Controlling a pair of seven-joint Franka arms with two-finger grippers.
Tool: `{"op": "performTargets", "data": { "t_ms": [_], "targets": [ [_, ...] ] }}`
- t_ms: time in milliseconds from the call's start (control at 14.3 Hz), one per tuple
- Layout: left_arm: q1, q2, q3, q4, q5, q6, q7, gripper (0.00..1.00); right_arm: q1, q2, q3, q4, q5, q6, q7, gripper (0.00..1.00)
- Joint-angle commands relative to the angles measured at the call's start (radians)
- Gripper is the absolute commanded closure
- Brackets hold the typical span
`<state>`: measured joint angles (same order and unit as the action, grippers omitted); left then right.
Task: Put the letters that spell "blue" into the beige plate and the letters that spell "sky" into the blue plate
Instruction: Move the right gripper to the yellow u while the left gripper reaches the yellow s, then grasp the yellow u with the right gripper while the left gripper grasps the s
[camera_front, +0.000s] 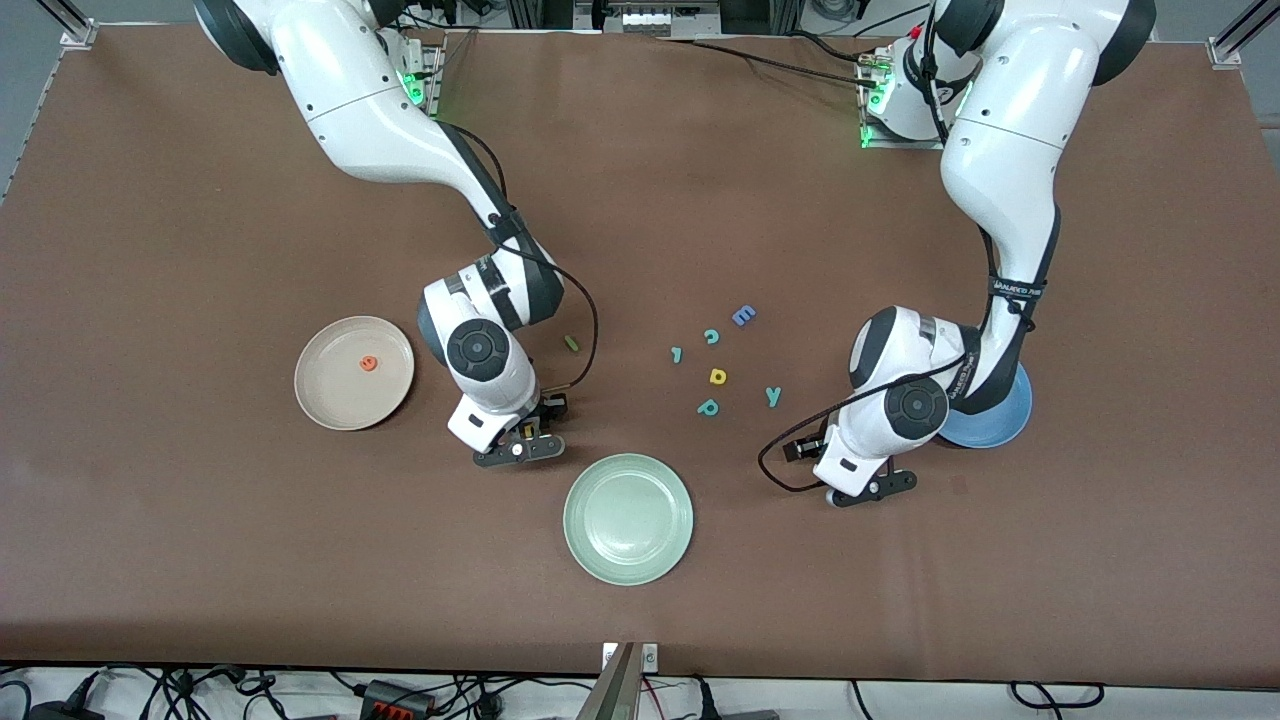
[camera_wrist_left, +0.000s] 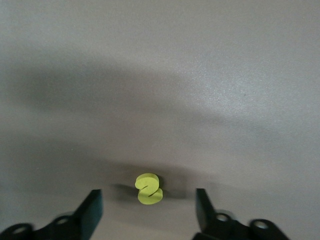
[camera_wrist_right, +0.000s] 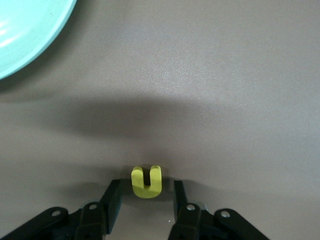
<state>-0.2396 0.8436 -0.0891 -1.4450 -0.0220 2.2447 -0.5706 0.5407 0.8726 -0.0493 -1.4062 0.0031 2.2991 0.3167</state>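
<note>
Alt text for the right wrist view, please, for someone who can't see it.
The right gripper sits low over the brown table with its two black fingers on either side of a small yellow u, gaps showing between the fingers and the letter. A slice of the pale green plate fills one corner.

Foam letters read s (camera_wrist_left: 149, 189); u (camera_wrist_right: 146, 181); y (camera_front: 772, 396); p (camera_front: 708, 407).

A pale green plate (camera_front: 628, 518) lies low centre on the brown desk (camera_front: 200, 520); mid-frame, seemingly, a blue m (camera_front: 743, 316), teal c (camera_front: 712, 336) and teal p (camera_front: 708, 407).
</note>
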Motion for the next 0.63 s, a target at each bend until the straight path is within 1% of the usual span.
{"op": "performTargets", "data": {
  "t_ms": [0, 139, 349, 488, 558],
  "targets": [
    [-0.004, 0.02, 0.008, 0.023, 0.014, 0.003, -0.005, 0.32, 0.008, 0.019, -0.007, 0.03, -0.014, -0.006, 0.01, 0.64],
    [-0.006, 0.022, 0.008, 0.023, 0.031, 0.003, -0.006, 0.35, 0.008, 0.019, -0.007, 0.03, -0.015, -0.006, 0.007, 0.64],
    [-0.006, 0.026, 0.006, 0.024, 0.03, 0.004, -0.006, 0.45, 0.008, 0.025, -0.009, 0.03, -0.018, -0.006, 0.007, 0.64],
    [-0.004, 0.026, 0.006, 0.024, 0.03, 0.006, -0.006, 0.55, 0.008, 0.025, -0.009, 0.03, -0.04, -0.006, 0.007, 0.64],
    [-0.004, 0.026, 0.006, 0.024, 0.031, 0.012, -0.005, 0.63, 0.007, 0.025, -0.007, 0.03, -0.043, -0.006, 0.007, 0.64]
  ]
}}
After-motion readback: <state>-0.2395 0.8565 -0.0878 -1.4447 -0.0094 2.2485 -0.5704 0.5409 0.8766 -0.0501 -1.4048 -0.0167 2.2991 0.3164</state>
